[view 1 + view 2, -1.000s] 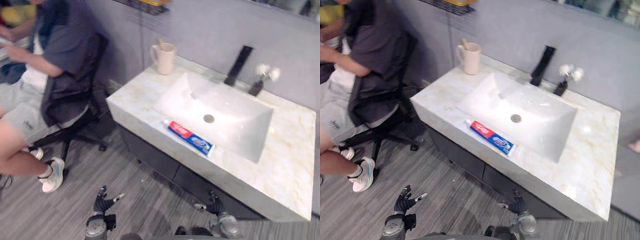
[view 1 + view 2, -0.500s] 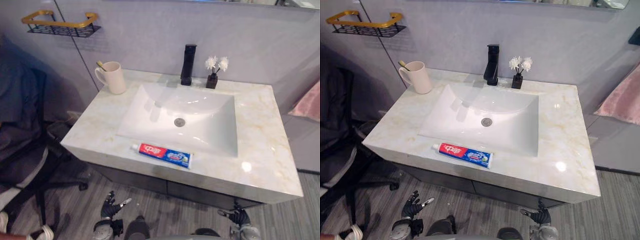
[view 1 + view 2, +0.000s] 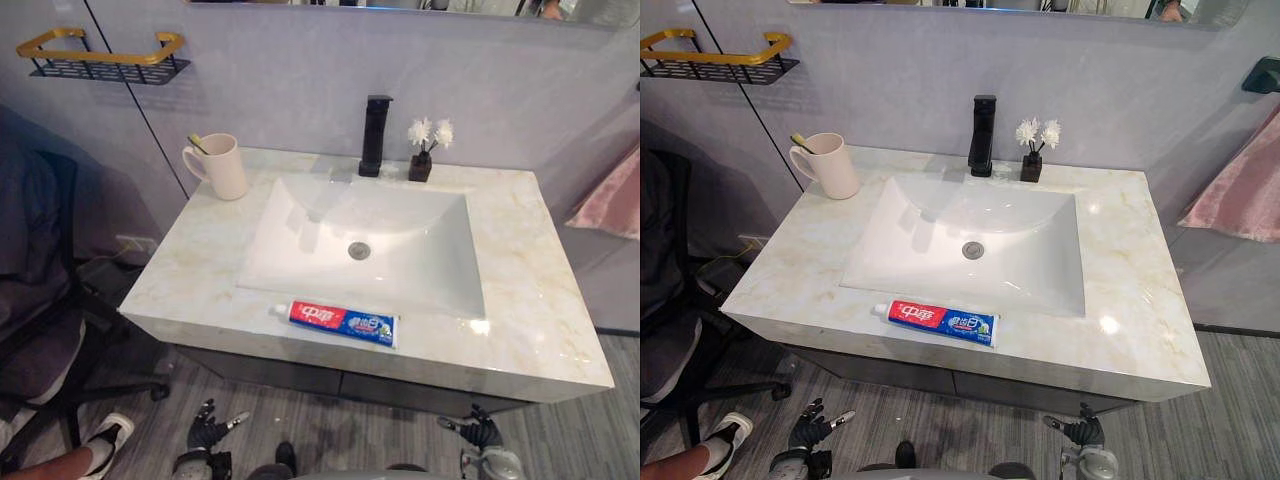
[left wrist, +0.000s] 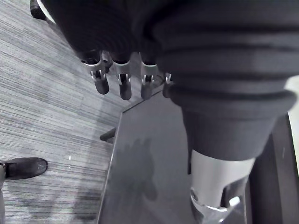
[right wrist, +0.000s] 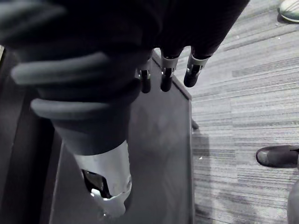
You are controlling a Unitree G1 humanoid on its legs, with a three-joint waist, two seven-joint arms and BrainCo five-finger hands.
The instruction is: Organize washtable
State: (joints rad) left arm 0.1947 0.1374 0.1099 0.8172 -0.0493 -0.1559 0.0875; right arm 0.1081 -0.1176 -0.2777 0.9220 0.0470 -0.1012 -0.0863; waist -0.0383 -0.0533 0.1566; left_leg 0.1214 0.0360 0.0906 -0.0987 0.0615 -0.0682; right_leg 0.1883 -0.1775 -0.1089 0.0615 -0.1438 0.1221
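Left robot hand (image 3: 206,432) and right robot hand (image 3: 480,432) hang empty near the floor, fingers loose.
Toothpaste (image 3: 343,322) lies on the table's (image 3: 520,290) front rim, just before the sink (image 3: 400,255); cup (image 3: 224,168) stands back left.

The cup (image 3: 222,168) hides most of the toothbrush (image 3: 199,144).

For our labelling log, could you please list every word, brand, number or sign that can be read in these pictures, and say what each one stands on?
Toothpaste tube: white lettering on its red part reads 中華 (Zhonghua), and more print on its blue part is too small and blurred to read with confidence.
Mug: plain, no lettering.
Tap: plain black, no marking.
Flower vase: dark, no label to be made out.
So only 中華 can be quoted as legible.
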